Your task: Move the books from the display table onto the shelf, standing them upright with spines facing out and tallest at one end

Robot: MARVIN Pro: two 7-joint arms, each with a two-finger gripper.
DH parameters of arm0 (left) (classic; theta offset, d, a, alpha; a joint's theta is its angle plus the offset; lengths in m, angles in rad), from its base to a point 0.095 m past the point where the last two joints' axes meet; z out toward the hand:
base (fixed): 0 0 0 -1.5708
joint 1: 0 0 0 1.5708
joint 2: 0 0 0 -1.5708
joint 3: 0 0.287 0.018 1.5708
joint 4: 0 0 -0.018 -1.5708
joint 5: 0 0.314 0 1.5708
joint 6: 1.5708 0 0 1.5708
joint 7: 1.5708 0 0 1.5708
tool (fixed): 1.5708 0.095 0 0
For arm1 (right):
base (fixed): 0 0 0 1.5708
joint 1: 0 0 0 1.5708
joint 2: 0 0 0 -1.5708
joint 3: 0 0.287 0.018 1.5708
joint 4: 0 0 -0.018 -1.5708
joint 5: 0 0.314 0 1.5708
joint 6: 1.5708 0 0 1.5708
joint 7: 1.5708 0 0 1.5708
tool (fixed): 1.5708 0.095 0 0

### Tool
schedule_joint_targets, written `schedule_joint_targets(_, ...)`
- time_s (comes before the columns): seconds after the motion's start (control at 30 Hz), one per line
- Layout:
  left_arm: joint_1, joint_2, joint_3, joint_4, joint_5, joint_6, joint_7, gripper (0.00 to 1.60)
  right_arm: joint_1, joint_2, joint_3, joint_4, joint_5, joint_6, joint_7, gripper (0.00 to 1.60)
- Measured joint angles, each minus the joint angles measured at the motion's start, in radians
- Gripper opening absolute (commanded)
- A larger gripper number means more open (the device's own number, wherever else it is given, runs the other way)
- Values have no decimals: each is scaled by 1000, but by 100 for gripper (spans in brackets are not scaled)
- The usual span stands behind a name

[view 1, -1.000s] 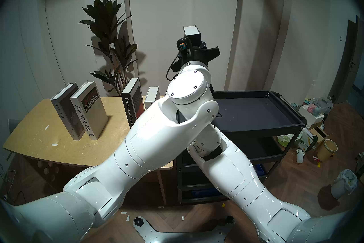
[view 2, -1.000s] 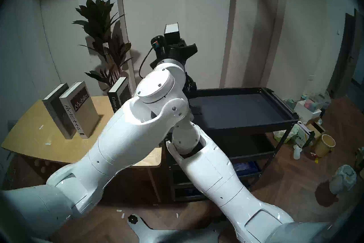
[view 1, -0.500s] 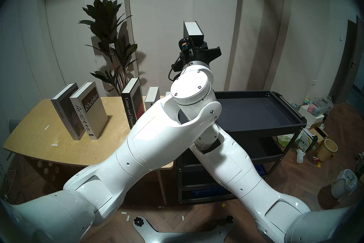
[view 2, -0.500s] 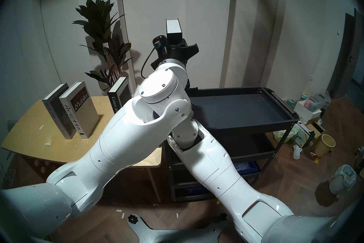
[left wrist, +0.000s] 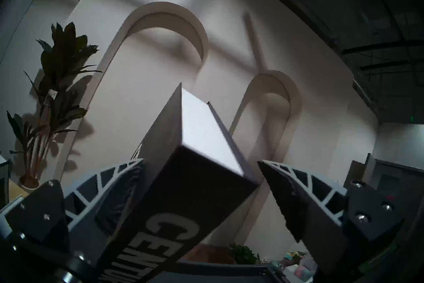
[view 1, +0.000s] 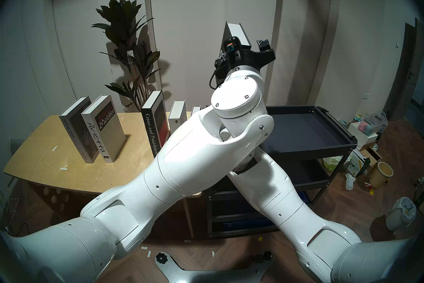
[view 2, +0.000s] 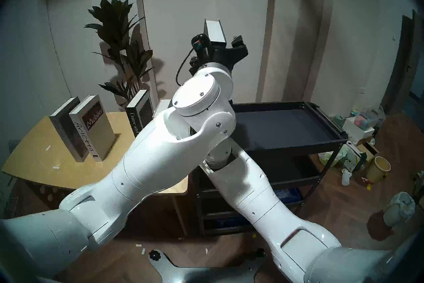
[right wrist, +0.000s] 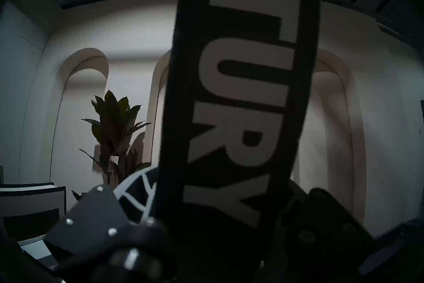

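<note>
A black book with CENTURY on its spine stands upright in the air over the left end of the shelf. My left gripper is open around its upper part, and one finger stands clear of the cover. My right gripper is shut on the book lower down and is hidden behind the left arm in the head views. Several books stand on the display table: SPECIAL ISSUE, Arietta, Crime and Punishment and a white one.
A tall potted plant stands behind the table against the arched wall. My two forearms cross in front of the shelf's left end. Right of the shelf, boxes, a yellow bucket and a lined bin clutter the floor.
Both arms and the CENTURY book have shifted right and a little up. My left gripper's fingers have spread apart off the book, which now tilts slightly.
</note>
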Motion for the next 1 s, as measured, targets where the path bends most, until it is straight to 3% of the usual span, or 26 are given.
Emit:
schedule_joint_targets(0.27, -67, -76, -31, -81, -22, 38, -24, 160, 13, 1, -3, -7, -4, 20, 2, 0)
schedule_joint_targets(0.43, -116, -111, -90, -129, -41, 78, -23, 160, 16, 19, 8, -5, -9, 46, 10, 0)
schedule_joint_targets(0.83, -148, -65, -290, -262, -90, 180, 74, 160, 23, 79, 39, -7, -12, 104, 52, 0)
schedule_joint_targets(1.0, -123, -21, -327, -295, -83, 224, 125, 160, 23, 113, 70, -22, 15, 128, 90, 0)
